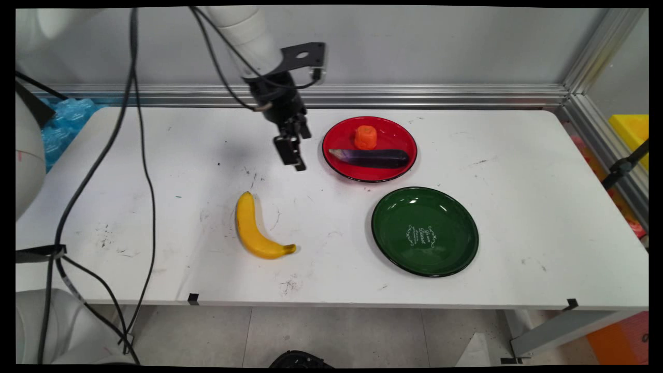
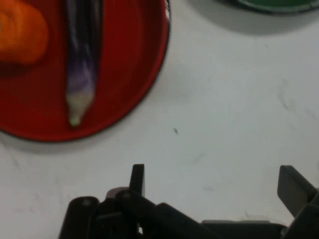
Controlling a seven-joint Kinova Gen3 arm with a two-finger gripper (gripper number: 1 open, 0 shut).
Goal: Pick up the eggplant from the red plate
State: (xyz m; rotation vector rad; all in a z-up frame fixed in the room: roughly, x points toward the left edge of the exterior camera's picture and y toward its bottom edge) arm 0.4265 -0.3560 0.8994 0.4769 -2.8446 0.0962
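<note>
Nearby, round glossy red plate (image 1: 370,173)

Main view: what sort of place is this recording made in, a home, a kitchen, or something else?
Probably a lab test bench, not a kitchen: a scuffed white table fenced by aluminium rails, and a robot gripper hanging above toy-like food, a banana and plates.
</note>
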